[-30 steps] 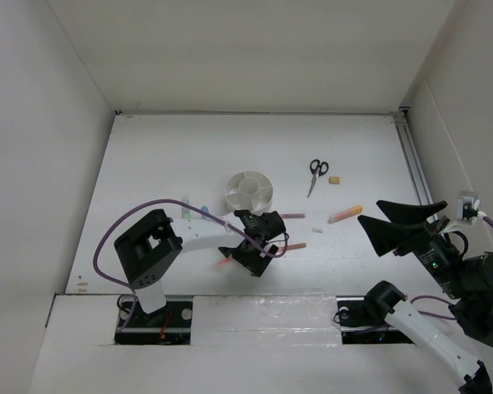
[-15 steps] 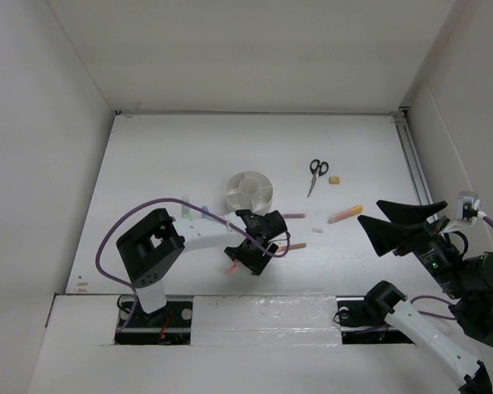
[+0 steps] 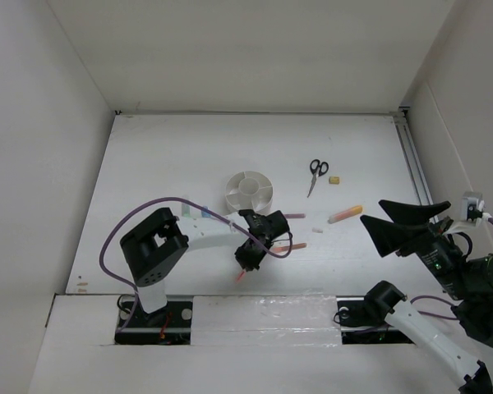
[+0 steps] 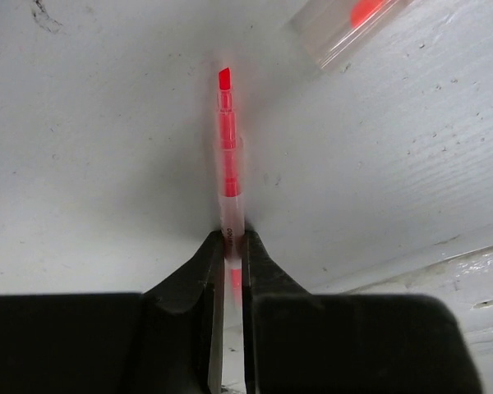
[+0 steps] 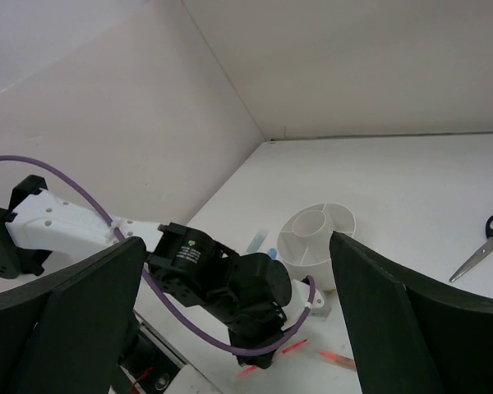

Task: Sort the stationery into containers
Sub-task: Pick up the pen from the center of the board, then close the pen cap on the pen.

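Stationery is spread over a white table point(image 3: 148, 156) that is boxed in by plain white walls point(image 3: 246, 49). Seen close from the left wrist, the surface is scuffed and flecked with dark specks. A round white organizer point(image 3: 235, 195) is set near the middle of the table. Black-handled scissors point(image 3: 315, 174) and a small tan eraser point(image 3: 335, 179) are placed to its right, an orange-yellow marker point(image 3: 345, 215) nearer the right arm, and a thin pink pen point(image 3: 293, 216) just off the organizer's near right side.

A red pen point(image 4: 228, 156) is clamped by the left gripper point(image 4: 230, 238) — the jaws are pressed tight on its near end, and the rest of the barrel is left sticking straight out ahead of them, red tip farthest from the claw. From above, this gripper is seen in front of the organizer and apart from it, with the pen pointed toward the near table edge. An orange pen point(image 3: 294, 246) is seen just to its right. The right gripper point(image 3: 370, 212) is held over the table's right side with its jaws spread wide.

The gripped end of the red pen is hidden between the fingers, and whether its tip touches the table cannot be told. A clear barrel point(image 4: 345, 25) with red inside is cut off by the top edge of the left wrist view. The short markers left of the organizer are partly covered from above by the left arm and its cable — a green and a blue marker point(image 5: 257, 240) are made out. What the organizer's compartments hold cannot be made out.
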You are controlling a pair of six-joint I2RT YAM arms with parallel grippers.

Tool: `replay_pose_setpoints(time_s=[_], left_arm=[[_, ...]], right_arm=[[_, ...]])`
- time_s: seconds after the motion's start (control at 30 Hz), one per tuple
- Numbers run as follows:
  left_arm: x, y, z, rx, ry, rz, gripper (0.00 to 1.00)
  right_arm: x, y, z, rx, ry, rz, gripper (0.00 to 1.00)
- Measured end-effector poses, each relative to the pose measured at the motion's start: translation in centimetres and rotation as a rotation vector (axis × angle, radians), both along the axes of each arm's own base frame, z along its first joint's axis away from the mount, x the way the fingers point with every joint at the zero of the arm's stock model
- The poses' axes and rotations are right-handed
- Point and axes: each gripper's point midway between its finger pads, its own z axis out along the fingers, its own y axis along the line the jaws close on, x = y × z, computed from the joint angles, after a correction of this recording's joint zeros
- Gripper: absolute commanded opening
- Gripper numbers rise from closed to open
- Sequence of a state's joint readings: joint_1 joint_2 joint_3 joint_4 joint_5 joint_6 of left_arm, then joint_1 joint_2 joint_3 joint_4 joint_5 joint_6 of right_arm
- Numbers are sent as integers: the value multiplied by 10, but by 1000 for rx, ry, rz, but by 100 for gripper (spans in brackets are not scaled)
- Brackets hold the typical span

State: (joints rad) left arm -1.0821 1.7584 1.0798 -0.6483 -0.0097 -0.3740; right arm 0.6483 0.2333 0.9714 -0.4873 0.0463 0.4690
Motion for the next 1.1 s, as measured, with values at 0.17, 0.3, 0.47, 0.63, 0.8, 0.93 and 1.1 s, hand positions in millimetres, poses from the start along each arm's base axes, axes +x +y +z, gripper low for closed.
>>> replay_pose_setpoints(time_s=[0.17, 0.3, 0.47, 0.63, 0.8, 0.93, 1.1], left_arm=[[-1, -1, 0, 10, 5, -7, 0], [-3, -1, 1, -9, 4, -11, 0], [-6, -1, 4, -49, 1, -11, 0], [-3, -2, 26, -104, -53, 13, 0], [10, -4, 79, -217, -177, 53, 0], [18, -7, 121, -326, -262, 73, 0], [19, -5, 161, -447, -330, 80, 0]], right_arm=[[-1, -3, 4, 8, -6, -12, 100], [0, -7, 6, 14, -6, -32, 100], [13, -16, 2, 18, 34, -112, 100], [36, -17, -17, 1, 144, -198, 100], [44, -12, -39, 15, 205, -205, 94], [68, -5, -59, 7, 315, -266, 100], [106, 15, -120, -81, 548, -354, 100]])
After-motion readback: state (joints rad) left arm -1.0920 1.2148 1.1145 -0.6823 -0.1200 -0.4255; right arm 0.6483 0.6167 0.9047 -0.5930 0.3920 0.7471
